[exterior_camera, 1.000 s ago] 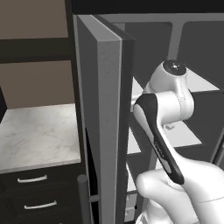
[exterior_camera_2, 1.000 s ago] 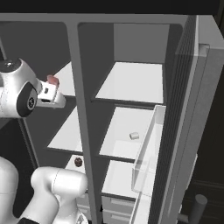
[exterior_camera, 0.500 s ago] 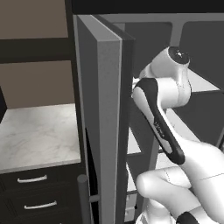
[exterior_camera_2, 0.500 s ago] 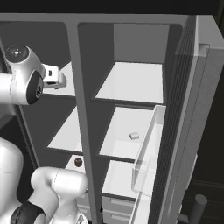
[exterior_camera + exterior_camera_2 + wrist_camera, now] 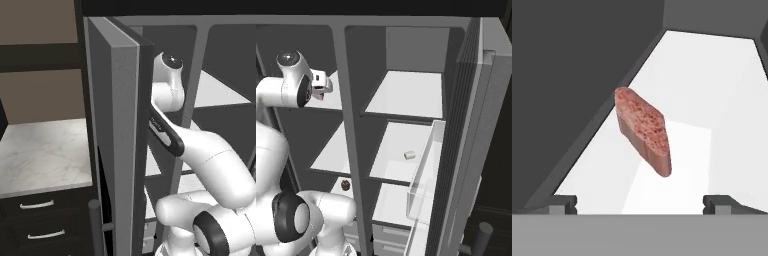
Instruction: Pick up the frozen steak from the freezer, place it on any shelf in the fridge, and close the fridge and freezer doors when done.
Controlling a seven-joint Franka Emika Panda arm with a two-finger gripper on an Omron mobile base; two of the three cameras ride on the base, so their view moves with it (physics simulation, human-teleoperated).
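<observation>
Rising since a second ago, the white arm in the left base view now has its wrist high beside the tall grey freezer door (image 5: 112, 135), reaching into the narrow freezer (image 5: 165, 165) compartment; my guess is the pick-up is under way, not finished.

Seen from the right base view, the tool (image 5: 320, 89) has climbed to the upper white shelf (image 5: 336, 97), a pink scrap just beneath it.

Through the hand view, the pinkish-red oval frozen steak (image 5: 644, 131) stands tilted on edge over that shelf, mottled and thick-sided. Both dark fingertips (image 5: 562, 204) sit wide apart, gripping nothing.
</observation>
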